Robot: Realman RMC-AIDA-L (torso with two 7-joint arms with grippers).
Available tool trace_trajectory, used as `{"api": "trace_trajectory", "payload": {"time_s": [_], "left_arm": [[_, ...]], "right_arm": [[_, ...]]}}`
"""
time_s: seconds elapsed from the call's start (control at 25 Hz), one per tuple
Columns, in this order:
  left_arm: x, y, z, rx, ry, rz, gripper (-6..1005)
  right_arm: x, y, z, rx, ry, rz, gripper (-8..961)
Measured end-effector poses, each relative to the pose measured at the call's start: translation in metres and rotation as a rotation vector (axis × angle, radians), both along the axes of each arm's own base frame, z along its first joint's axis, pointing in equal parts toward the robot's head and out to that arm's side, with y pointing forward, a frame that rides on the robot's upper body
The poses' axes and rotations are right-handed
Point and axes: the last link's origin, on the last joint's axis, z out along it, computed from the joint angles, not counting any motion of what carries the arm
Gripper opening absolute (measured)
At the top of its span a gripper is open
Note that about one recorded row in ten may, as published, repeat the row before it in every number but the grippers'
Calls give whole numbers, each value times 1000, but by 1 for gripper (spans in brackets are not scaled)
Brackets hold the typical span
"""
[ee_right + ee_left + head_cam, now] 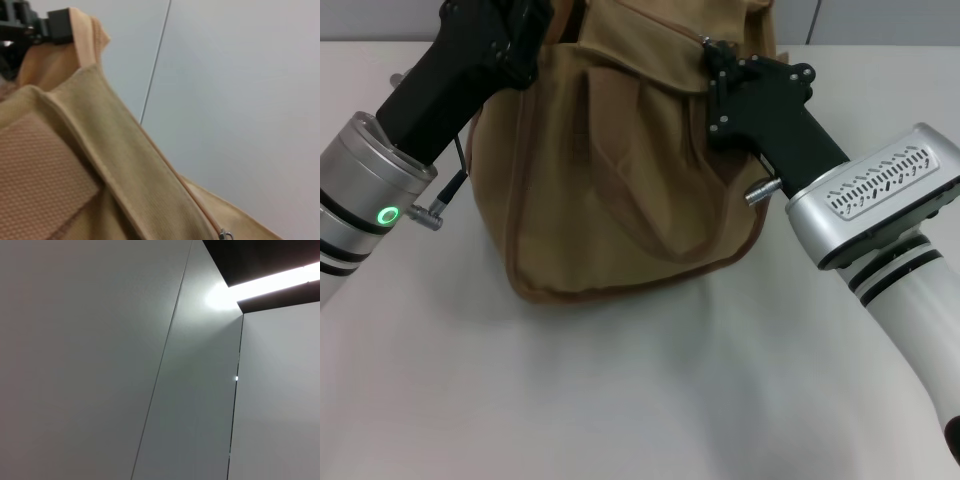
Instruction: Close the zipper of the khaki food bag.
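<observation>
The khaki food bag [620, 170] stands on the white table, its front pocket and a looped handle facing me. My left gripper [520, 35] is at the bag's top left corner. In the right wrist view this left gripper [47, 25] is shut on a raised fabric end of the bag [82, 35]. My right gripper [715, 60] rests at the bag's top right edge, by a small silver piece of the zipper [703, 40]. The zipper's silver slider [226, 234] shows at the frame's edge on the khaki tape. The left wrist view shows only wall and ceiling.
The white table [620, 400] spreads in front of the bag. A grey panelled wall [240, 100] stands behind it. Both forearms flank the bag, left [380, 190] and right [880, 200].
</observation>
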Motion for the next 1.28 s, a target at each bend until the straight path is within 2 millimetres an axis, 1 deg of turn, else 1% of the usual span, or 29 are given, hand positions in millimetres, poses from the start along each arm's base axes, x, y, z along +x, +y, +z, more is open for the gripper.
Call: {"api": "trace_trajectory", "payload": {"time_s": [0.28, 0.32, 0.48, 0.52, 0.72, 0.84, 1.0, 1.08, 1.12, 1.16, 1.28], "left_arm": [[-8, -1, 5, 25, -1, 28, 30], [-10, -1, 7, 31, -2, 35, 30], [-16, -2, 11, 54, -5, 60, 30], [-20, -2, 15, 64, -3, 71, 30], [-23, -2, 17, 73, 1, 82, 30], [-24, -1, 17, 74, 7, 88, 30], [-26, -1, 16, 73, 14, 105, 30], [-28, -1, 15, 72, 17, 112, 30], [-29, -1, 15, 71, 19, 118, 30], [-29, -1, 15, 71, 19, 118, 30], [-29, 0, 13, 64, 27, 125, 30]], "right_arm": [[5, 2, 3, 11, 3, -21, 4], [10, 3, 5, 18, 1, -38, 4], [18, 6, 10, 35, 0, -66, 3], [23, 7, 12, 44, 4, -88, 3], [36, 7, 19, 69, 11, -130, 2], [36, 5, 21, 85, 26, -126, 1], [31, -3, 25, 100, 76, -118, 0], [28, -5, 28, 104, 109, -118, 79], [23, -6, 30, 100, 147, -110, 119], [23, -6, 30, 100, 147, -110, 141], [15, -3, 33, 85, 169, -89, 206]]}}
